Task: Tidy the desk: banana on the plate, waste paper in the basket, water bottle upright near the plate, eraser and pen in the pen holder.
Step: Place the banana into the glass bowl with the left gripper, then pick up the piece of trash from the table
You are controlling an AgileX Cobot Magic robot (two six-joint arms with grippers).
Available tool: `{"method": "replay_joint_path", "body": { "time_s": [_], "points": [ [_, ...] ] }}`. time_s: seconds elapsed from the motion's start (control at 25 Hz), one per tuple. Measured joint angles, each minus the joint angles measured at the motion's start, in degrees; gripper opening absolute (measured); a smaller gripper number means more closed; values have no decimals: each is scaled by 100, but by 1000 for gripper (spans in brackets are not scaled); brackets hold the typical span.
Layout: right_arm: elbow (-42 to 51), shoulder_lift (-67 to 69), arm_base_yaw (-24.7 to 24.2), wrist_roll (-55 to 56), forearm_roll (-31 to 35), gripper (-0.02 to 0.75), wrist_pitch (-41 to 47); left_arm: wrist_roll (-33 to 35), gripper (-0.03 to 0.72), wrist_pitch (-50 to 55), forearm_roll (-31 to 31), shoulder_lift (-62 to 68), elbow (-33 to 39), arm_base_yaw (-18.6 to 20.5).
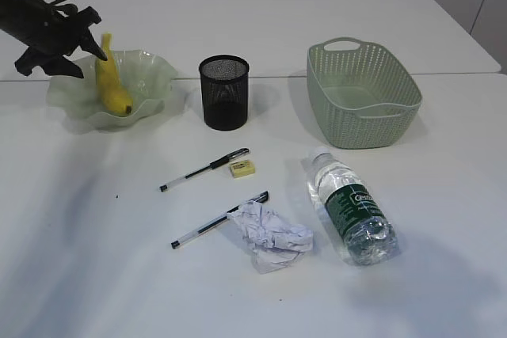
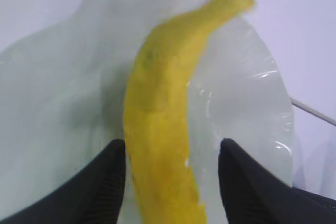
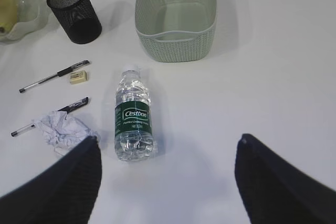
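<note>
While my left gripper [image 2: 170, 182] is hanging with its jaws parted either side of the long curved yellow banana [image 1: 111, 85], not pinching it, I am judging the first step nearly done: the fruit is lying in the ruffled pale-green translucent plate [image 1: 154, 69] at ten o'clock on the large plain white desk [image 1: 444, 290]. My right gripper [image 3: 168, 179] is waiting wide open and empty. Next, I reckon, comes lifting clear and choosing among what is lying loose: the clear plastic water bottle [image 1: 352, 207] on its side at four o'clock, the crumpled white paper [image 1: 269, 235] at six, then pens and eraser. White panelled walls are closing off the far edge.

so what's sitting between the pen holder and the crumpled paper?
In the exterior view, one pen and the eraser lie between the pen holder and the crumpled paper; a second pen touches the paper's left edge.
</note>
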Motion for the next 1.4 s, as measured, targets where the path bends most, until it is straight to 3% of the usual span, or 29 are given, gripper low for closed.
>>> {"method": "replay_joint_path", "body": {
  "time_s": [0.48,0.84,1.08,1.4],
  "points": [
    [0,0,0,0,12,587,0,0,412,307,59,-299,0,0],
    [0,0,0,0,22,587,0,0,412,1221,1149,-1112,0,-35],
    [0,0,0,0,22,587,245,60,412,2047,2309,-1680,0,-474],
    [0,0,0,0,22,587,540,748,400,2744,2349,-2100,236,-1116]
  ]
}}
